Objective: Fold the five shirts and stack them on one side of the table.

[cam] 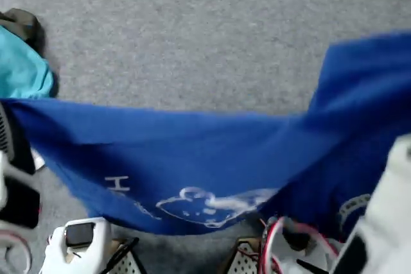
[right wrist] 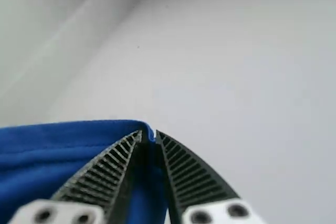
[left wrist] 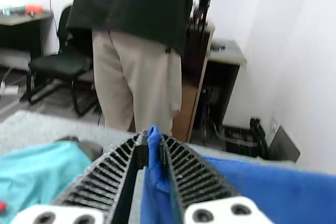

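High view: blue shirt [cam: 212, 152] held up and spread wide over near half of grey table [cam: 192, 43], white print facing up. At left edge, teal shirt [cam: 22, 72] bunched, dark garment [cam: 19, 20] touching its far side. Left wrist view: left gripper [left wrist: 152, 141] pinched tight on an edge of blue shirt, fabric poking out between tips. Right wrist view: right gripper [right wrist: 148, 137] clamped on another edge of blue shirt.

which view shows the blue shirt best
The high view: the blue shirt stretches wide over the table, print showing. The wrist views show an edge pinched in the left gripper and right gripper.
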